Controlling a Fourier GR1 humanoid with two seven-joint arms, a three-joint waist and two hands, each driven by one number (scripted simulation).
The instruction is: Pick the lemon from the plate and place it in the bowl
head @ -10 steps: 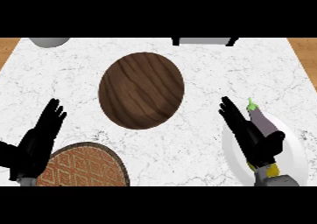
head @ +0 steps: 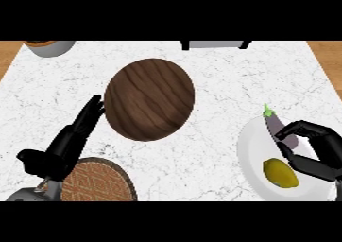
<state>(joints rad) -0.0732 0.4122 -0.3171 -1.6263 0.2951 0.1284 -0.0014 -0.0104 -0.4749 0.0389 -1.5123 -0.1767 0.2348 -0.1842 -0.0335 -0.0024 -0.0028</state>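
A yellow lemon lies on the near part of a white plate at the right. Beside it on the plate's far side lies a purple eggplant. My right hand hovers over the plate's right half, just right of the lemon, its fingers bent downward in an arch and apart from the thumb, with nothing between them. One finger arches over the eggplant's near end. The dark wooden bowl stands mid-counter, empty. My left hand rests open left of the bowl, fingers straight.
A round woven brown mat lies at the near left by my left wrist. A grey pot stands at the far left corner and a dark-and-grey item at the far edge. Wooden floor shows past both counter sides.
My right hand has shifted right and bent its fingers over the plate, uncovering the lemon. The left hand has moved closer to the bowl.
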